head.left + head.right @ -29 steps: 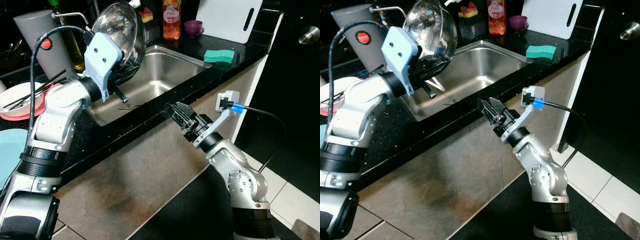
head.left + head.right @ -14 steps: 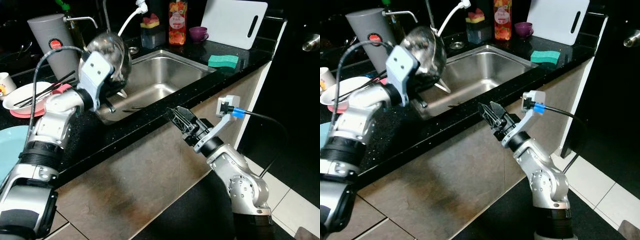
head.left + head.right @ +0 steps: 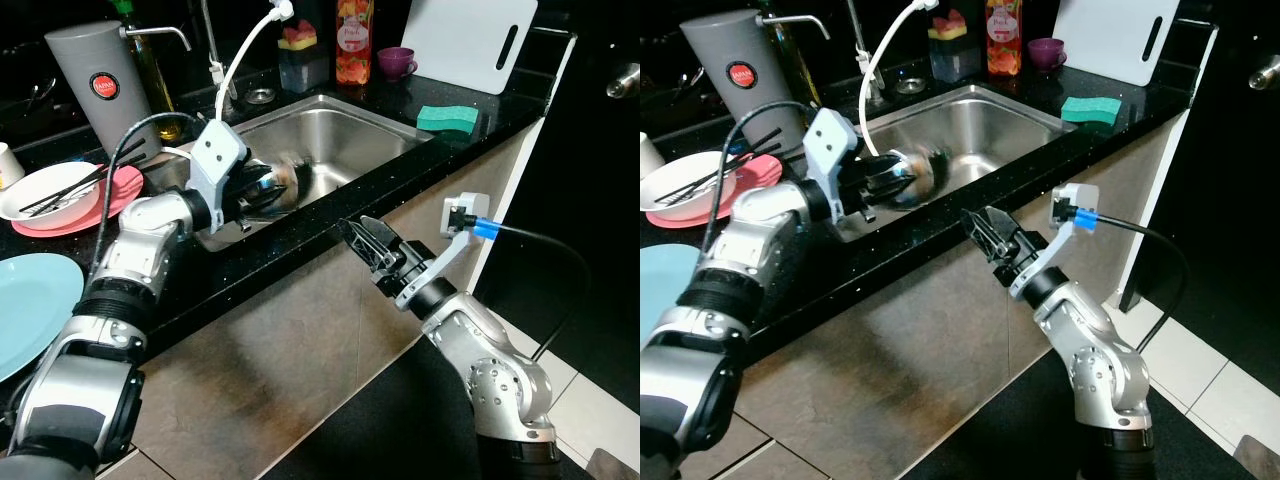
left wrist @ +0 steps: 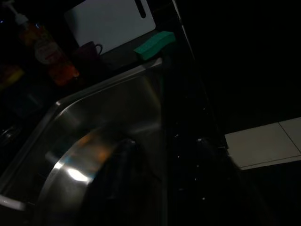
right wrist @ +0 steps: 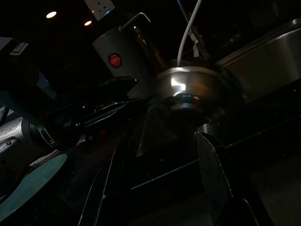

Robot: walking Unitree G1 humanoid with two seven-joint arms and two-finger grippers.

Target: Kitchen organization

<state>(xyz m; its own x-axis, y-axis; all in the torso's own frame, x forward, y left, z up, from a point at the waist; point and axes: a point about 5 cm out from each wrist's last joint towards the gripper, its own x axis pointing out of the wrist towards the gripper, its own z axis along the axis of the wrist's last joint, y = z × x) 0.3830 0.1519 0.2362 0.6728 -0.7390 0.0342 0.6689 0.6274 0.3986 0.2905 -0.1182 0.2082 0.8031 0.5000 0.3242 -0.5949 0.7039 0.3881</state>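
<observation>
Just beyond your left tool [image 3: 250, 192]: shiny round steel bowl [image 3: 908, 177], gripped, over the steel sink [image 3: 345, 150] edge | right tool [image 3: 368, 240] open, at the black table [image 3: 330, 215] front | risk: bowl knocks the sink wall, slips.

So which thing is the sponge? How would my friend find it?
Start at the shiny steel sink set in the black countertop. Follow the counter past the sink's far corner, toward the white cutting board. In front of that board lies the green rectangular sponge, the only flat green block there.
</observation>
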